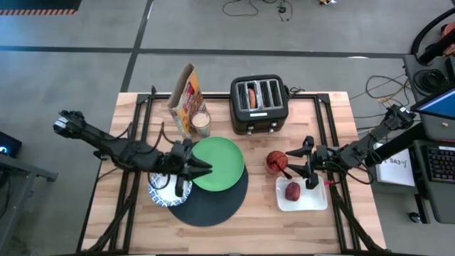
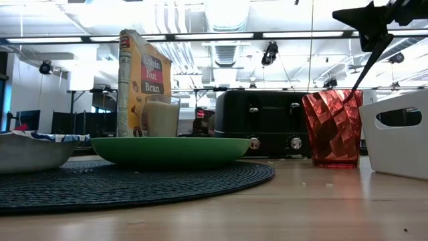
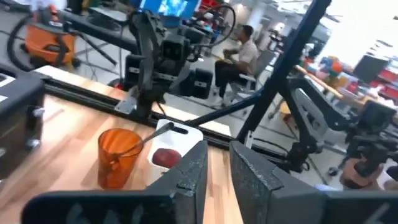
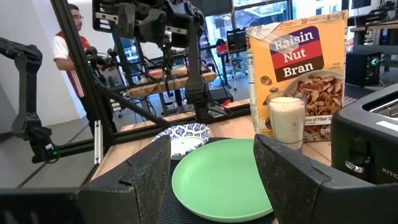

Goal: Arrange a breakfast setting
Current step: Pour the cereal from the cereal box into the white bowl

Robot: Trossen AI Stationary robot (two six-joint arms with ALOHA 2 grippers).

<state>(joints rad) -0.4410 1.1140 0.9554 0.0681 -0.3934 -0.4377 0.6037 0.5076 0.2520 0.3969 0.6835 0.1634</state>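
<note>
Breakfast setting mid-arrangement around the green plate (image 1: 217,163).
Left fingers (image 1: 201,168) nearly pressed together, empty, over plate's left rim beside patterned bowl (image 1: 169,192); right fingers (image 1: 307,151) spread, empty, beyond red cup (image 1: 277,161).

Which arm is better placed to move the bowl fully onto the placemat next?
Left. Its gripper hovers over the bowl at the placemat edge; the right gripper is across the table by the red cup.
</note>
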